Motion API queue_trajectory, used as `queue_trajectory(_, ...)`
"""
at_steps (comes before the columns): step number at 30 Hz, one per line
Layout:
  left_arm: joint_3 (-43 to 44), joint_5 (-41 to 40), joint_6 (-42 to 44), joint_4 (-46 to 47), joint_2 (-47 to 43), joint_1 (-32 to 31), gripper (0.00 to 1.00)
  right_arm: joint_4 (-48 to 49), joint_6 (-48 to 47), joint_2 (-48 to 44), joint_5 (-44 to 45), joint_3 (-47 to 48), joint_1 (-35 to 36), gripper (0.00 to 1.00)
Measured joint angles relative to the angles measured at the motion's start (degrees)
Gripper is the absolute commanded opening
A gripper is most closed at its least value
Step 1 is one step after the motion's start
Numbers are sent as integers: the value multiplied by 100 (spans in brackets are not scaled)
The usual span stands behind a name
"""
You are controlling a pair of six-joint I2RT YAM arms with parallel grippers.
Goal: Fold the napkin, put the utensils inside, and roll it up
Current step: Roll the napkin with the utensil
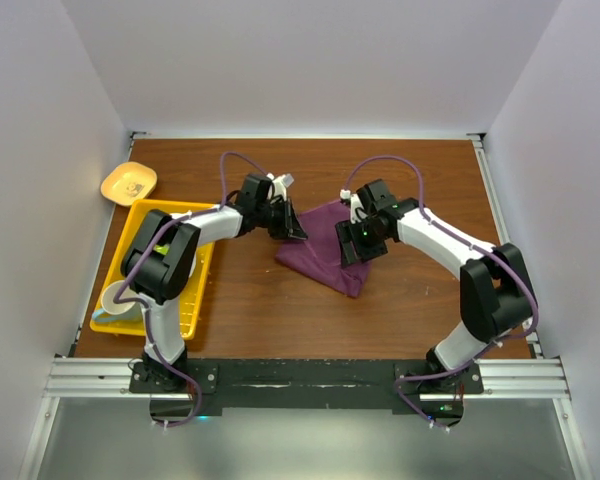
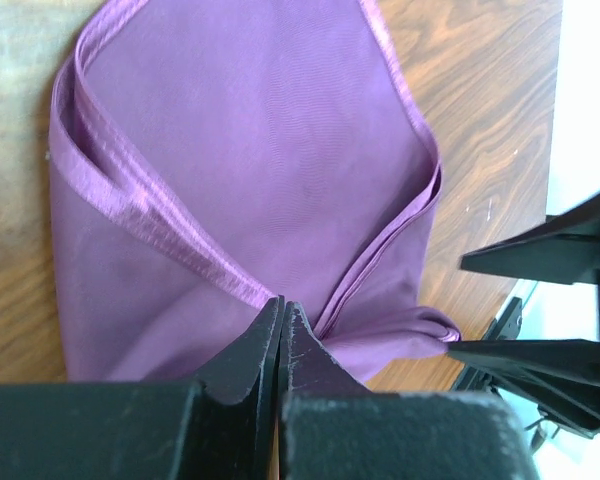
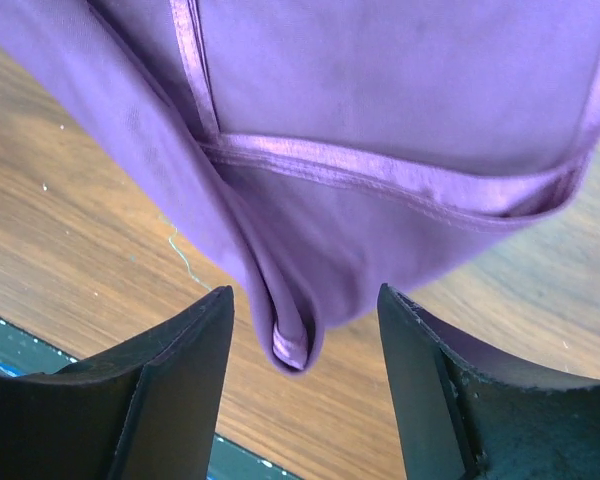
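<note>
While the soft plum-purple cloth napkin (image 1: 325,252) lies part-folded on the brown wood table (image 1: 430,180), btwn both arms, the left claw (image 2: 282,305) looks clenched on its edge. Right claw (image 3: 305,292) is released, jaws wide round a corner. Fold approx. half done; utensils & rolling not done yet.

A lab test cell: white panels (image 1: 310,60) box in a wooden table (image 1: 420,300) (aluminium rail (image 1: 310,377) at front).
</note>
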Motion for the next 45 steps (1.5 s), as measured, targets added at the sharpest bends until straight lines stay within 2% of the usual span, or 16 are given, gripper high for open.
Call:
queue_trajectory(9,9,-33,0,-623,-313,0,0,-81,4,-505,-4,-518,0,64)
queue_trajectory(10,-7,-70,-15,-673,-415,0,0,-96,-13,-529,-7,-518,0,72)
queue_trajectory(13,-72,-275,-72,-960,-885,2,0,-155,-177,-704,52,-479,81,79)
queue_trajectory(14,-70,-382,-120,-1086,-1054,4,0,-179,-262,-776,114,-435,140,92)
queue_trajectory(15,-66,-511,-177,-1226,-1222,9,0,-195,-348,-831,203,-367,243,98)
queue_trajectory(20,-205,-835,-544,-1746,-1965,221,0,-151,-800,-835,590,24,1029,98)
queue_trajectory(22,-529,-680,-741,-1543,-2225,323,0,-142,-828,-780,643,125,1255,98)
queue_trajectory(25,-1217,-201,-1110,-732,-2354,282,0,-68,-588,-750,608,144,1257,98)
queue_trajectory(28,-1582,201,-1311,-229,-2100,61,0,-74,-251,-651,435,223,1060,98)
queue_trajectory(35,-1523,407,-1335,385,-1139,-337,0,-201,-114,-485,201,376,487,97)
queue_trajectory(45,-1045,358,-1309,496,-306,-352,0,-223,-850,-785,380,280,1019,92)
